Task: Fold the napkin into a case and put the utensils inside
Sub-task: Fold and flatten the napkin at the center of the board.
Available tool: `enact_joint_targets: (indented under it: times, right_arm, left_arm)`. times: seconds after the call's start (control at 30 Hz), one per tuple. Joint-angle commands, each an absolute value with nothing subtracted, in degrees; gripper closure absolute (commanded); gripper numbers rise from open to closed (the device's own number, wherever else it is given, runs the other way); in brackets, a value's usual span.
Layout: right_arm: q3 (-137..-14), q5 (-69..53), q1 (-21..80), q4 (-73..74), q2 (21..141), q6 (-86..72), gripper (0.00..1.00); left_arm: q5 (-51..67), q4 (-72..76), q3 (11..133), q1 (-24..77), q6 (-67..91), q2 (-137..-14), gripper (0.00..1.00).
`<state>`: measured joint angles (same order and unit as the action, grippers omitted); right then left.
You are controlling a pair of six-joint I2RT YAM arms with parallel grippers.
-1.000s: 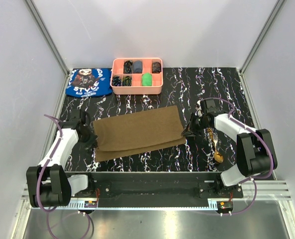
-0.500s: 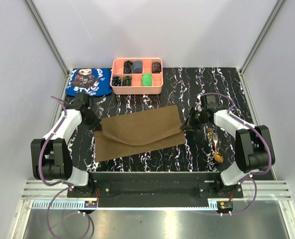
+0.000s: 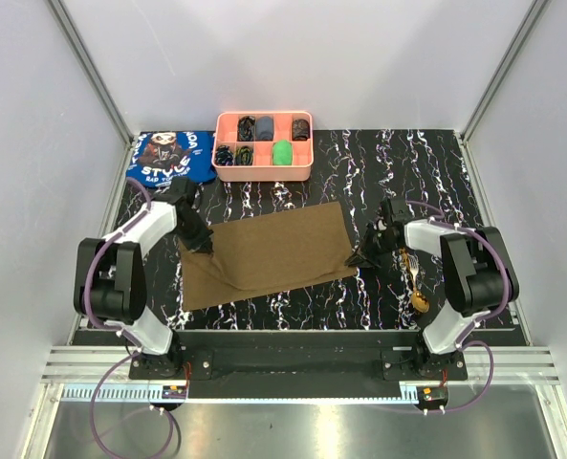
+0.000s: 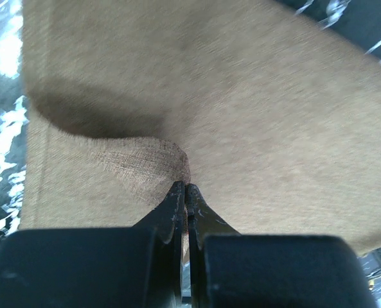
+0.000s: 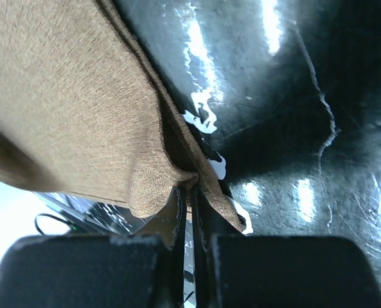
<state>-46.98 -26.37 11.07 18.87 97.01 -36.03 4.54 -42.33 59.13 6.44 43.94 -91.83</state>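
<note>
Mid-fold at the table point(image 3: 426, 163): my left pincer point(image 4: 185, 189) is pinched shut on a corner of the napkin point(image 3: 273, 251), lifted over the cloth's left side, and my right pincer point(image 5: 191, 191) is clamped tight on a bunch of its right edge. The napkin lies across the middle of the table between my two arms. I judge this to be the folding step, with the case not yet formed. The next move calls for both ends to travel together, so the carried edge lands square and leaves a pocket. Just right of the napkin, beside my right pincer, the spoon point(image 3: 420, 301) and fork point(image 3: 409, 263) wait on the bare surface. At the far edge, a pink tray point(image 3: 264, 178) holds small dark items and one green one in its compartments; a blue cloth point(image 3: 168, 158) lies beside it.
</note>
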Motion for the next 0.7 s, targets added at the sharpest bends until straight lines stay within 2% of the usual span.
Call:
enact_joint_targets:
  times: [0.0, 0.2, 0.33, 0.5, 0.67]
  right_arm:
    - [-41.1, -14.3, 11.0, 17.8, 93.6, -41.6, 1.0]
    - [-35.6, -9.1, 10.5, 17.5, 84.0, -46.1, 1.0]
    - [-35.9, -10.1, 10.4, 19.0, 80.3, -44.9, 1.0]
    - [-40.6, -15.6, 10.5, 21.7, 75.7, -36.2, 1.0]
    - [-48.4, -19.0, 10.5, 28.7, 77.6, -30.7, 1.0]
  left_arm:
    - [5.0, -39.6, 65.7, 8.3, 45.0, -95.0, 1.0]
    - [5.5, -39.6, 70.0, 9.8, 44.4, -97.7, 1.0]
    - [4.1, -41.0, 70.6, 9.9, 42.9, -95.1, 1.0]
    - [1.0, -42.8, 65.6, 9.9, 41.2, -88.1, 1.0]
    - [0.2, -44.6, 58.6, 9.9, 41.7, -80.2, 1.0]
